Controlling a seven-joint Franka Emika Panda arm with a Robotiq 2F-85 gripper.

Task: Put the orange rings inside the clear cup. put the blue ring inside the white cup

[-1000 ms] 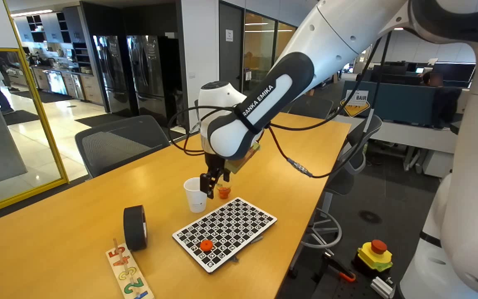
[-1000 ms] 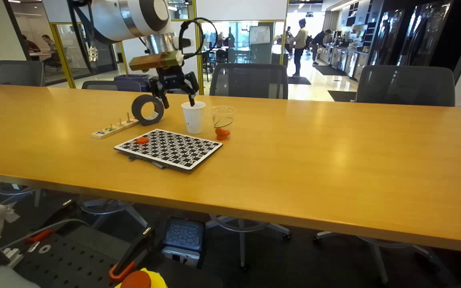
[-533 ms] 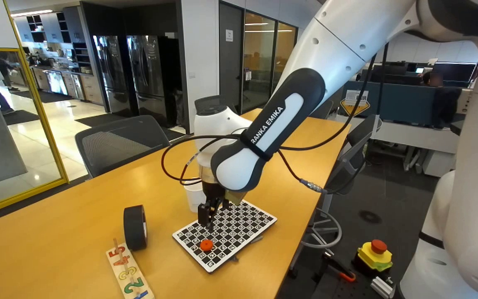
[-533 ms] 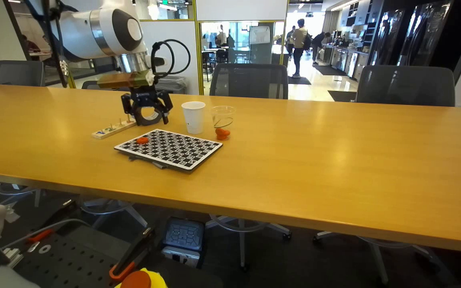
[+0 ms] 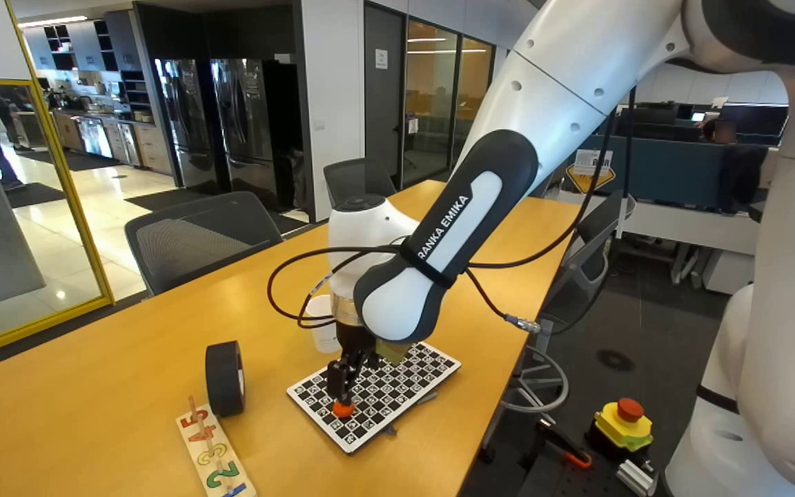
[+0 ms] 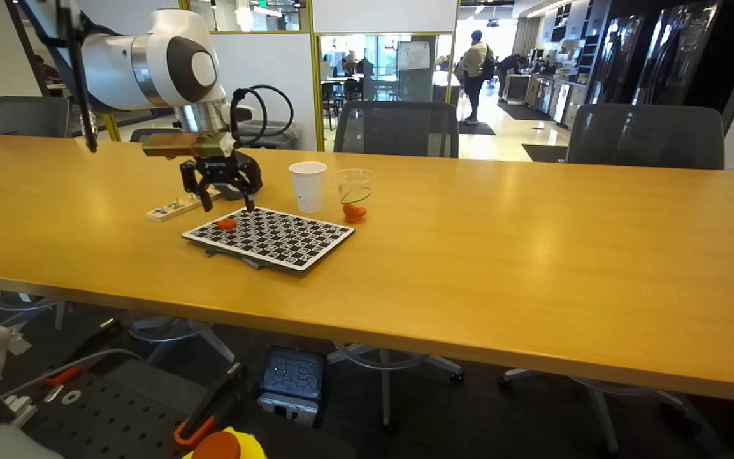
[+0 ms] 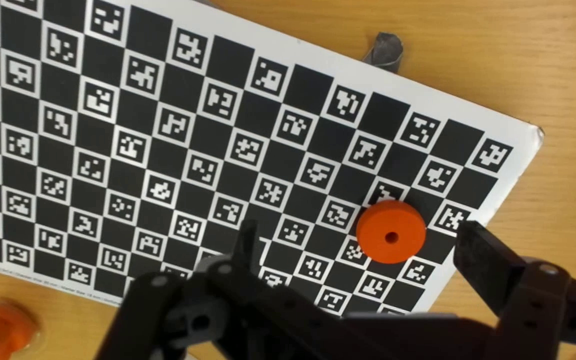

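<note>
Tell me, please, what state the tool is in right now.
Tool: open, holding nothing; the orange ring lies on the calibration board.

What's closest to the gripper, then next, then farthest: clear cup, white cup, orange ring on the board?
In an exterior view, from the gripper:
1. Orange ring, just below
2. White cup, picture's right
3. Clear cup, farther right

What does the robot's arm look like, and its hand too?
The arm is rounded, white and black, with silver bands and white lettering ending in EMIKA. Black cables loop beside it. The hand is mostly black, with two jointed fingers.
</note>
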